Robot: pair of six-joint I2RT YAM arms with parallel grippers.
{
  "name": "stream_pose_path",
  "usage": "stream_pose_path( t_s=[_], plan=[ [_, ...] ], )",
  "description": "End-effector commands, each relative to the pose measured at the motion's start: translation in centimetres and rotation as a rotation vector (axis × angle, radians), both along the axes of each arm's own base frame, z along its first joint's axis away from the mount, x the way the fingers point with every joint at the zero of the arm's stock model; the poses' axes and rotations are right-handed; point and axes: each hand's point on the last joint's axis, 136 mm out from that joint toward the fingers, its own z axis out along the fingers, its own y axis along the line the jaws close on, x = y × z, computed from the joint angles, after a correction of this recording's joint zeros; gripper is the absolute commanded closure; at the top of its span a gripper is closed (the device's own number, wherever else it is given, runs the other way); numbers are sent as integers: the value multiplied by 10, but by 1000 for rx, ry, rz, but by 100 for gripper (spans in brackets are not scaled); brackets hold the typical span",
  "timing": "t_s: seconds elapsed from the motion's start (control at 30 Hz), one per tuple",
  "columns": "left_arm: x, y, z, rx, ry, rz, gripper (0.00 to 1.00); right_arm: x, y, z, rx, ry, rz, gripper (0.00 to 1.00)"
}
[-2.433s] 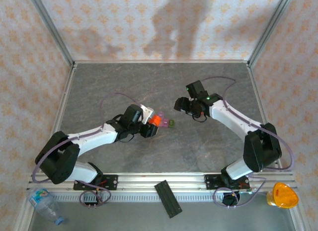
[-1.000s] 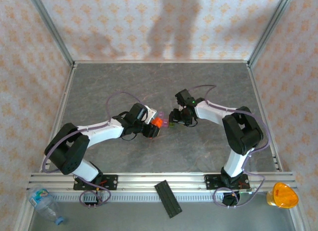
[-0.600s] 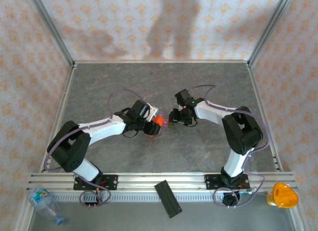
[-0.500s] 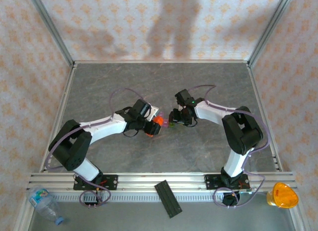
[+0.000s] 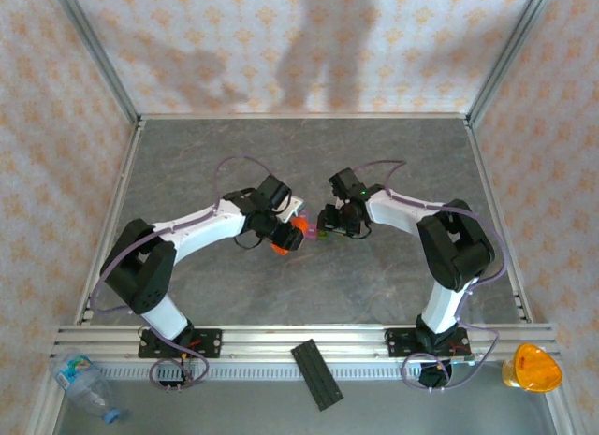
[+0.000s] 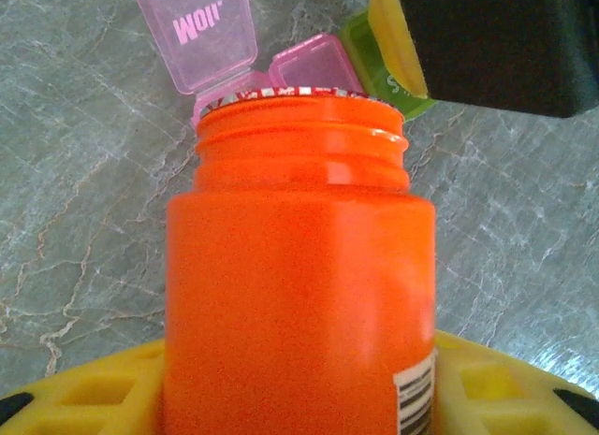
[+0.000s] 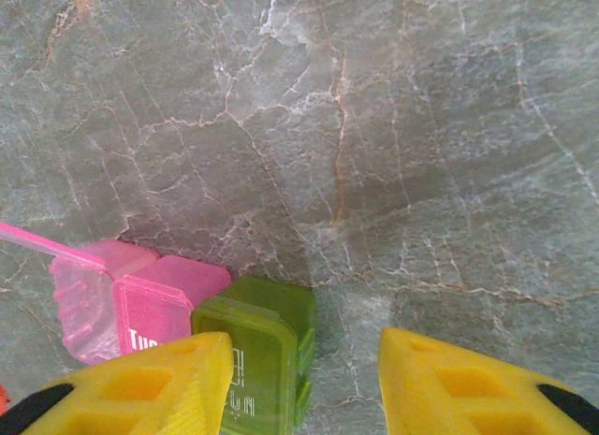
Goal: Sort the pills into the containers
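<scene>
Grey marbled stone forms the tabletop (image 5: 393,164), fenced by patterned walls. The left pincer (image 5: 279,226) is clamped round a lidless orange plastic pill bottle (image 6: 299,267), which is tipped so its threaded mouth points at the cluster of small joined translucent pink cube-shaped containers (image 7: 140,299). One of these has its flip lid (image 6: 195,28) standing open, and a dark green box (image 7: 257,346) is joined to the cluster's side. The right pincer (image 7: 304,379) stands open astride the green box, one yellow finger (image 7: 131,379) against it and the other clear, with bare stone between. The step looks like pouring into the open pink cell. It would go best with a slow tilt, the bottle's lip right over that cell, and the right pincer bracing the cluster so it cannot slide. The cluster sits mid-tabletop between both pincers, just beyond the bottle's mouth.
</scene>
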Motion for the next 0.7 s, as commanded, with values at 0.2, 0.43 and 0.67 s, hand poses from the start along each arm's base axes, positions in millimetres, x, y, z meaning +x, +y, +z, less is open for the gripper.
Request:
stream_pose_path(
  t_s=[0.2,0.43,0.67],
  plan=[
    [-4,4,-12,76,54,-36,100,-4,-7,-25,-74,49,-21,55],
    [1,3,-13,84,52,-39,100,-5,-8,-27,-78,52,-20,55],
    [11,5,-16,85,43,-14,100,-7,-9,-30,-82,58,-18,55]
  ],
)
